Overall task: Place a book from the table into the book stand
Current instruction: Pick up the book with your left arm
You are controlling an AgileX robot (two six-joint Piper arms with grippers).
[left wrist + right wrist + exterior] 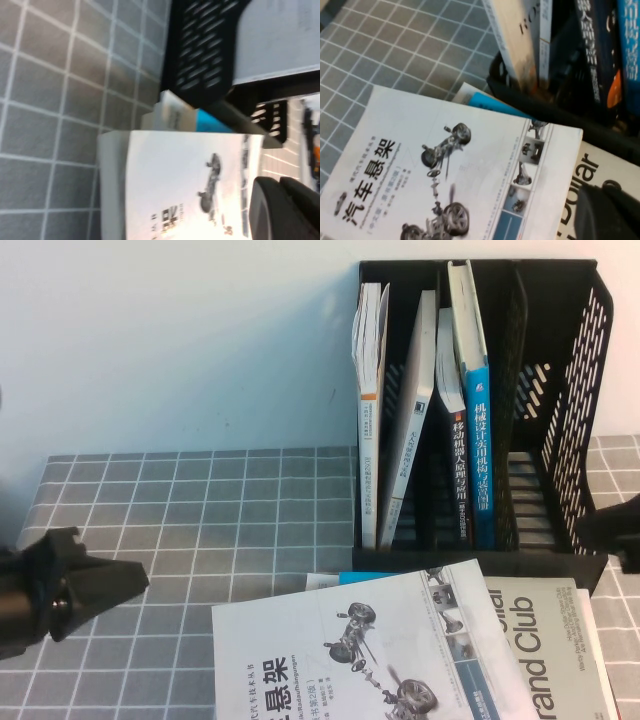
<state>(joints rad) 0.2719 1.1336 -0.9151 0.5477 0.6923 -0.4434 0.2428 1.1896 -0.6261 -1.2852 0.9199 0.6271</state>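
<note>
While the book (370, 660) lies flat on the counter (200, 510), both arms sit at the edges.
Left claw (85, 575) low at the counter's left edge, fingers closed on nothing, well apart from the book; book at front centre, its far corner just before the book stand's (560, 390) front lip, overlapping a "Dollar Club" book (545, 650) to its right; stand at back right holds several upright books (420, 410); right claw (615, 530) dark at the right edge, cannot tell its opening.
</note>
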